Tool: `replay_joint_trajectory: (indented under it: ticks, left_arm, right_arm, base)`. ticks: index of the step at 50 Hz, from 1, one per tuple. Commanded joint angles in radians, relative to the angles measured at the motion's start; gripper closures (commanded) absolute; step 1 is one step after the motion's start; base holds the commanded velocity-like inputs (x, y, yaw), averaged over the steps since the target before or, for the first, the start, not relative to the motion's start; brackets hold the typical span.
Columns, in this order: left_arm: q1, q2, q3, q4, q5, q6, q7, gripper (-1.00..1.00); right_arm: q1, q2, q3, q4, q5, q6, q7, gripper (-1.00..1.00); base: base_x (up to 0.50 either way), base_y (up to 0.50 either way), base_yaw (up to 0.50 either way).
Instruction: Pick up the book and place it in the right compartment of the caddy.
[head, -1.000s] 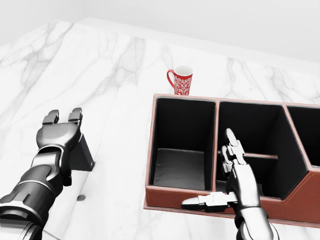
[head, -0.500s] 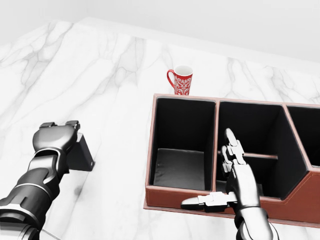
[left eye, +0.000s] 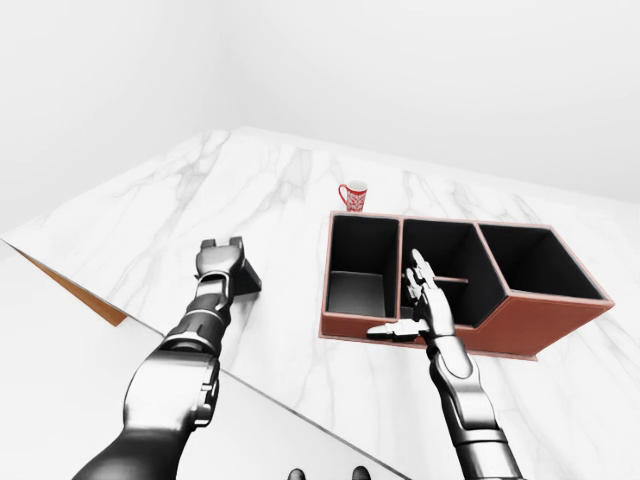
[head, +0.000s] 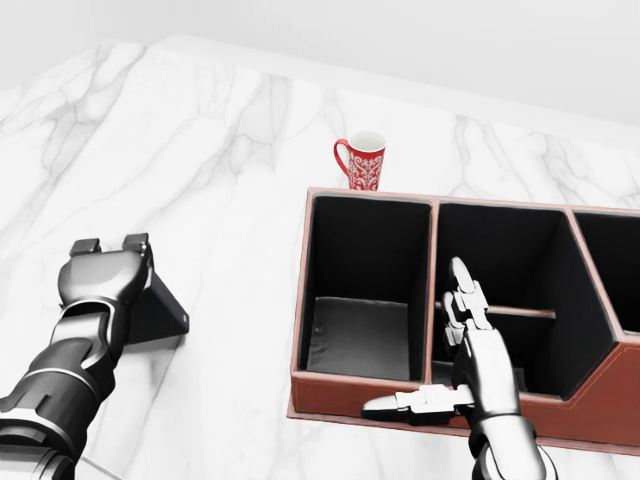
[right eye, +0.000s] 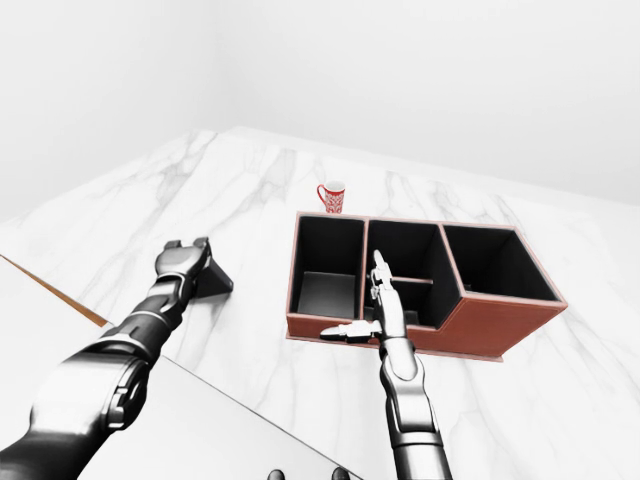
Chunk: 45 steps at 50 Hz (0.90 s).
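The book (head: 165, 308) is a dark slab lying on the white marble table (head: 220, 180), left of the caddy. My left hand (head: 108, 246) sits on top of it with its fingers curled down over the far edge, hiding most of the cover. The red-brown caddy (head: 350, 392) has three black compartments, and the right compartment (left eye: 540, 262) holds nothing that I can see. My right hand (head: 430, 345) hovers open at the caddy's near wall, by the middle compartment, fingers straight and thumb out to the left.
A red patterned mug (head: 362, 160) stands just beyond the caddy's left compartment. In the left-eye view the table's wood-trimmed edge (left eye: 75, 290) runs diagonally at the lower left, with a lower grey surface (left eye: 60, 380) below it.
My left hand's fingers, straight a second ago, have curled down onto the book, and the hand has shifted slightly left. The right hand, caddy and mug have not moved.
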Motion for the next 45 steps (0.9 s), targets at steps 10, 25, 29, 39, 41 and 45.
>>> replay_joint_trajectory:
  ticks: [10, 25, 29, 39, 41, 45]
  left_arm:
    - [-0.093, 0.081, -0.031, -0.023, 0.076, -0.041, 0.103, 1.0]
    - [-0.238, 0.156, -0.038, -0.042, 0.172, -0.174, 0.254, 1.0]
    - [-0.253, 0.149, -0.031, -0.043, 0.159, -0.174, 0.254, 1.0]
    - [-0.293, 0.145, -0.001, -0.047, 0.084, -0.174, 0.254, 1.0]
    - [-0.304, 0.142, 0.015, -0.048, 0.046, -0.174, 0.254, 1.0]
    - [-0.322, 0.134, 0.021, -0.051, -0.006, -0.174, 0.254, 1.0]
  right_arm:
    - [-0.001, -0.001, -0.003, 0.034, 0.004, -0.02, 0.005, -1.0]
    - [0.001, 0.0, -0.001, -0.01, 0.005, 0.02, 0.001, -1.0]
    - [0.0, -0.001, -0.001, -0.011, 0.005, 0.021, 0.001, -1.0]
    - [-0.012, -0.007, -0.01, -0.018, 0.004, 0.032, 0.0, -1.0]
    - [-0.014, -0.01, -0.011, -0.019, 0.003, 0.032, 0.0, -1.0]
    - [-0.034, -0.019, -0.017, -0.047, 0.001, 0.063, 0.001, -1.0]
  base:
    - [0.0, 0.0, 0.0]
    - [0.0, 0.0, 0.0]
    - [0.0, 0.0, 0.0]
    - [0.0, 0.0, 0.0]
    - [0.0, 0.0, 0.0]
    - [0.0, 0.0, 0.0]
